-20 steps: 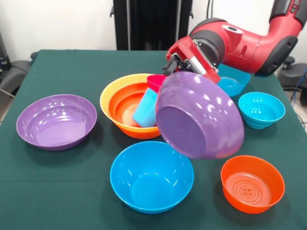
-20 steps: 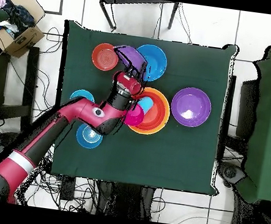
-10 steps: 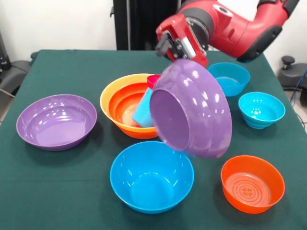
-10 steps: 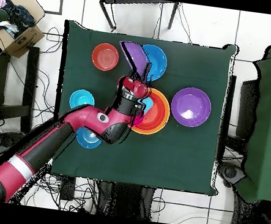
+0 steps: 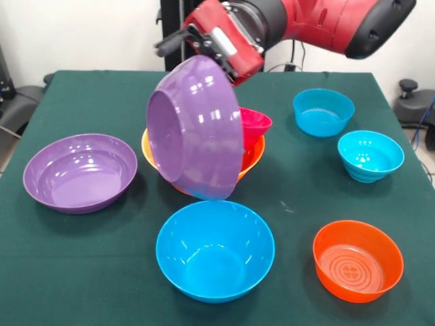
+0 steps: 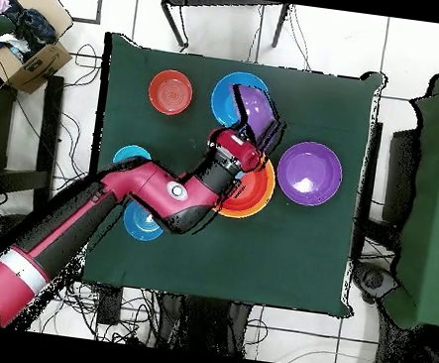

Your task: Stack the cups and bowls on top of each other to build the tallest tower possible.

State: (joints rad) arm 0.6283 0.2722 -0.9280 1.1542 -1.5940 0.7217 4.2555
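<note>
My gripper (image 5: 219,62) is shut on the rim of a large purple bowl (image 5: 197,136), which hangs on its side in front of the orange base bowl (image 5: 252,160). A magenta bowl (image 5: 255,122) sits in that pile, behind the held bowl. In the overhead view the gripper (image 6: 247,146) holds the purple bowl (image 6: 256,112) above the far edge of the orange bowl (image 6: 257,197). The light blue cup is hidden behind the held bowl and the arm. A second purple bowl (image 5: 80,172) sits upright at the left.
A blue bowl (image 5: 215,249) stands at the front centre and a red-orange bowl (image 5: 358,259) at the front right. Two cyan bowls (image 5: 370,155) (image 5: 323,111) stand at the right. The arm (image 6: 110,205) crosses the table above them.
The gripper has risen and swung to the left in the front view with the purple bowl. The bowl now hangs in front of the orange pile and hides the cup.
</note>
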